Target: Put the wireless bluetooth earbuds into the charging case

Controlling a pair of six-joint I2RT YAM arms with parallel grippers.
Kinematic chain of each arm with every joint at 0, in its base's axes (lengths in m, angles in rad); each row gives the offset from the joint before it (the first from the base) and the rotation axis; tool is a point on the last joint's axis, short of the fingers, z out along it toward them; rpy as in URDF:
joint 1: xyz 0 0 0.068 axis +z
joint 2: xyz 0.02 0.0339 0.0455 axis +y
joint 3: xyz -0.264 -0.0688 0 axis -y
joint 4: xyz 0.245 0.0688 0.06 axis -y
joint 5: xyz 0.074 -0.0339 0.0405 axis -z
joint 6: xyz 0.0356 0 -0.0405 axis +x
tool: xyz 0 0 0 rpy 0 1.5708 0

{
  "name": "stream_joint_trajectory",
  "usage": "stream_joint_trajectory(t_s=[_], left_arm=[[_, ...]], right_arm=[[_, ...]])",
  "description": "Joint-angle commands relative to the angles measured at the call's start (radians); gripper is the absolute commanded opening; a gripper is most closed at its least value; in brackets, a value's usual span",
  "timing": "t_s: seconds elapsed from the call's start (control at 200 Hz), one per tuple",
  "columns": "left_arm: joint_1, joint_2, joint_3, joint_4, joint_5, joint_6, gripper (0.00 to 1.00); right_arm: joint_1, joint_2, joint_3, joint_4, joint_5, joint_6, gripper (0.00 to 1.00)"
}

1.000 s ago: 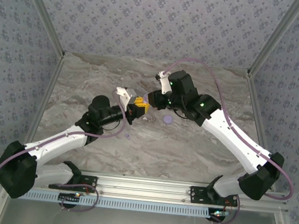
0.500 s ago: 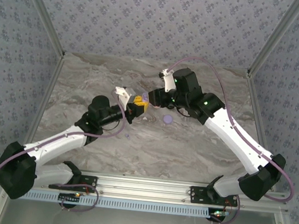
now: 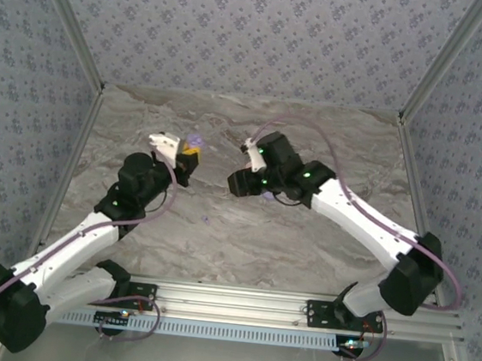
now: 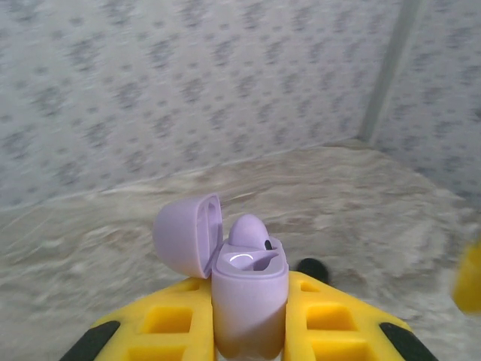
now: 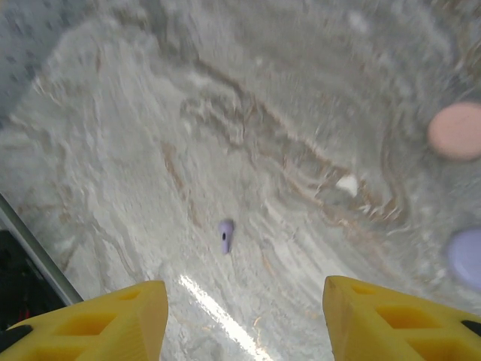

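between the clenched left jaws, the open charging case [image 4: 249, 301] is pulling away from the right arm [image 3: 350, 213] (one bud [image 4: 246, 229] already sitting inside); the released right jaws are swinging down over the loose lilac earbud [image 5: 226, 235] below them, likely next.

Robot test cell, lab setting: marble-print table [image 3: 243, 241] boxed by patterned panels [image 3: 256, 35] on metal posts [image 3: 70, 25]. Left arm [image 3: 80, 237] and right arm [image 3: 366, 224] bolted to aluminium rail [image 3: 237, 299].
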Motion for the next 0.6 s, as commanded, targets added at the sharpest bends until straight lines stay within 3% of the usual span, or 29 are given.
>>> stream_joint_trajectory(t_s=[0.0, 0.26, 0.595], left_arm=[[0.096, -0.032, -0.018, -0.049, 0.026, -0.102, 0.0], [0.259, -0.087, -0.062, -0.1, 0.059, -0.174, 0.0], [0.286, -0.166, -0.098, -0.154, 0.014, -0.185, 0.0]], right_arm=[[0.05, 0.098, 0.015, -0.064, 0.03, 0.045, 0.59], [0.156, 0.376, 0.199, -0.202, 0.088, 0.013, 0.57], [0.208, 0.662, 0.447, -0.293, 0.178, -0.056, 0.54]])
